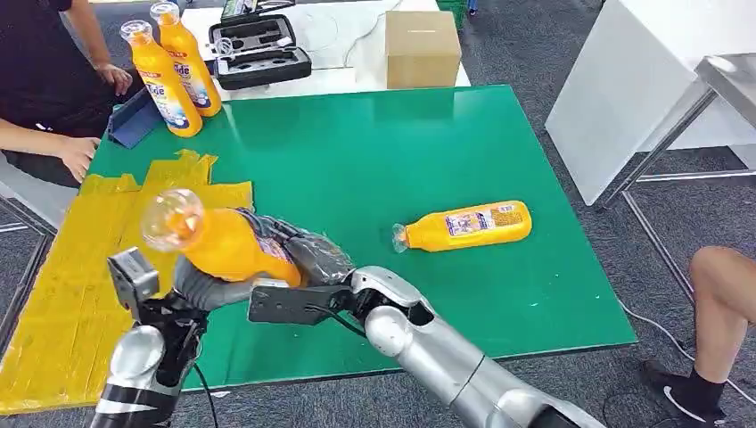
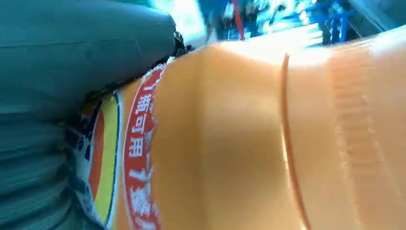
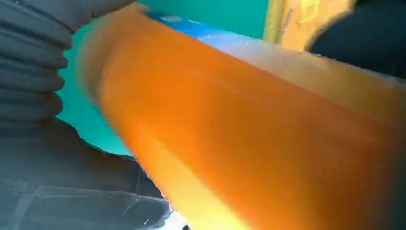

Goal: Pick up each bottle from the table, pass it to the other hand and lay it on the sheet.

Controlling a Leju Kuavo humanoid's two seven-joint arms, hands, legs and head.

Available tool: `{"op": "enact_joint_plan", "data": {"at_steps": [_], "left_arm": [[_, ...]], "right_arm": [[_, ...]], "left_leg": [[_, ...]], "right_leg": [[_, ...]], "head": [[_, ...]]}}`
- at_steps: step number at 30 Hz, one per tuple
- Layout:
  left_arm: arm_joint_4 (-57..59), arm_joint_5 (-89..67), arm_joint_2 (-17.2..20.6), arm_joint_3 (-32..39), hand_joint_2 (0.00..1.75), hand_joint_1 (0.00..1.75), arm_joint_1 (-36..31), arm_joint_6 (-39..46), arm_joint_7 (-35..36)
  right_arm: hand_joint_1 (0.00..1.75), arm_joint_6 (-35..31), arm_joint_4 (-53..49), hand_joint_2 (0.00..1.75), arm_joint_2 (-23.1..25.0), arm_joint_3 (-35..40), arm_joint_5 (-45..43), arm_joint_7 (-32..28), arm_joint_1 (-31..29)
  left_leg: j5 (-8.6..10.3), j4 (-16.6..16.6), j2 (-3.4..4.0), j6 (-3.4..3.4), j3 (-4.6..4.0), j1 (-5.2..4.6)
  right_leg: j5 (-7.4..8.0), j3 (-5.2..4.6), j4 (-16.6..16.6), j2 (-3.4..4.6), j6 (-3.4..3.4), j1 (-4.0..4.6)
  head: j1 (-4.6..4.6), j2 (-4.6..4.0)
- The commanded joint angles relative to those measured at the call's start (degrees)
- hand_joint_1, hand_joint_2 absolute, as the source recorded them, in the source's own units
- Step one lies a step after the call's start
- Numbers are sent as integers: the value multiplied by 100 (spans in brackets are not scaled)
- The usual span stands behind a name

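Note:
An orange bottle (image 1: 223,245) with a clear cap hangs tilted over the green table's (image 1: 374,152) front left, just beside the yellow sheet (image 1: 71,267). My right hand (image 1: 308,254) is open at its lower body. My left hand (image 1: 201,287) closes on it from below, nearer the neck. In the left wrist view the grey thumb (image 2: 72,57) presses on the labelled bottle (image 2: 239,143). The right wrist view has my right hand (image 3: 33,57) against the bottle's orange side (image 3: 263,143). A second orange bottle (image 1: 464,226) lies on the table to the right. Two more bottles (image 1: 165,80) stand at the far left corner.
A person sits at the left edge, one hand (image 1: 80,156) by the sheet's far end. A cardboard box (image 1: 422,47) and an open black case (image 1: 258,52) sit beyond the table. A white table (image 1: 642,80) and a person's leg (image 1: 722,294) are on the right.

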Motion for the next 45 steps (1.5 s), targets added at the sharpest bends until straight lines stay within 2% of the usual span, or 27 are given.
{"op": "enact_joint_plan", "data": {"at_steps": [1, 4, 5, 6, 7, 8, 10, 13, 20, 21, 26, 33, 35, 40, 44, 45], "left_arm": [[80, -2452, -9, 663, 175, 175, -409, 1524, -70], [320, -2552, 18, 882, 175, 175, -504, 1475, -131], [515, -3272, 345, 763, 175, 175, -547, 2097, 485], [816, -4309, 357, 834, 175, 175, -652, 2162, 379], [1162, -4708, 457, 872, 175, 175, -764, 2308, 324], [1297, -4740, 432, 959, 175, 175, -809, 2348, 223], [1306, -4747, 404, 960, 175, 175, -815, 2349, 213], [1228, -4766, 363, 956, 175, 175, -787, 2352, 205], [1211, -4776, 358, 947, 175, 175, -781, 2350, 206], [1262, -5117, 440, 856, 175, 175, -795, 2345, 384], [2651, -6695, 837, 359, 175, 175, -1312, 2097, 1141], [5004, -7265, 1242, -167, 175, 175, -1998, 1978, 1192], [5196, -7235, 1283, -165, 175, 175, -2036, 2124, 1120], [5776, -7813, 1518, -444, 175, 175, -2121, 2093, 1448], [6179, -7850, 1554, -353, 175, 175, -2166, 2084, 1488], [6229, -7837, 1555, -325, 175, 175, -2173, 2060, 1464]], "right_arm": [[0, -26, -1393, 0, -708, -804, 131, 71, 384], [0, 94, -1578, 0, -784, -938, 157, 173, 404], [0, -254, -1685, 0, -932, -995, 381, 343, 340], [0, -153, -1966, 0, -1220, -1108, 202, 439, 264], [0, 73, -2195, 0, -1396, -1364, -28, 462, 276], [0, 216, -2272, 0, -1418, -1509, -37, 450, 312], [0, 230, -2272, 0, -1402, -1520, -27, 448, 333], [0, 238, -2222, 0, -1334, -1488, 26, 434, 358], [0, 232, -2213, 0, -1320, -1471, 45, 432, 364], [0, 195, -2207, 0, -1338, -1480, 107, 440, 359], [0, 223, -2247, 0, -1496, -1683, 96, 441, 452], [0, 427, -1960, 0, -1381, -1577, 26, 397, 121], [0, 441, -1902, 0, -1362, -1541, 10, 411, 45], [0, 444, -1755, 0, -1415, -1508, 3, 449, -107], [0, 438, -1614, 0, -1455, -1557, 8, 467, -168], [0, 431, -1584, 175, -1466, -1573, 23, 479, -178]], "left_leg": [[-9, 6, -11, -1, 15, 2], [-10, 5, -20, -2, 24, 2], [-6, 3, -20, -2, 18, 1], [-3, 0, -11, -2, 11, 2], [-7, 0, -14, -3, 28, 0], [2, -3, -16, 0, 8, -3], [-2, 0, -34, 0, 25, -3], [-4, 1, -3, 0, 17, 1], [-3, 1, -4, 0, 11, -1], [-11, 3, -3, -2, 29, 0], [-4, -1, -20, -3, 29, 0], [-4, -5, -2, -2, 33, -3], [-1, -3, 6, -1, 21, -6], [-3, -3, 10, -2, 23, -4], [-7, -4, 18, -2, 36, -4], [-3, -10, 15, -2, 35, -6]], "right_leg": [[-11, 21, 3, -19, -4, 4], [-15, 30, 4, -31, -6, 5], [-11, 24, 2, -30, -4, 3], [-5, 15, -1, -18, -3, 4], [-12, 32, 0, -24, -6, 3], [-3, 11, 0, -21, -1, -2], [-13, 33, 1, -44, -3, 0], [-4, 20, -1, -11, -2, 3], [-2, 13, -1, -10, -1, 0], [-10, 31, 1, -13, -4, 2], [-9, 33, -1, -30, -5, 3], [-4, 30, -2, -11, -5, -1], [0, 15, 3, 1, -2, -4], [-1, 18, 2, 2, -2, -2], [-1, 31, 2, 10, -3, -2], [2, 31, -1, 10, -3, -3]], "head": [[-2, 0], [-2, 0], [-2, 0], [0, 0], [-4, 0], [-4, 0], [-9, 0], [-4, 0], [-4, 0], [-4, 0], [-2, 0], [-2, 0], [-4, 0], [-2, 0], [-7, 0], [0, 0]]}}
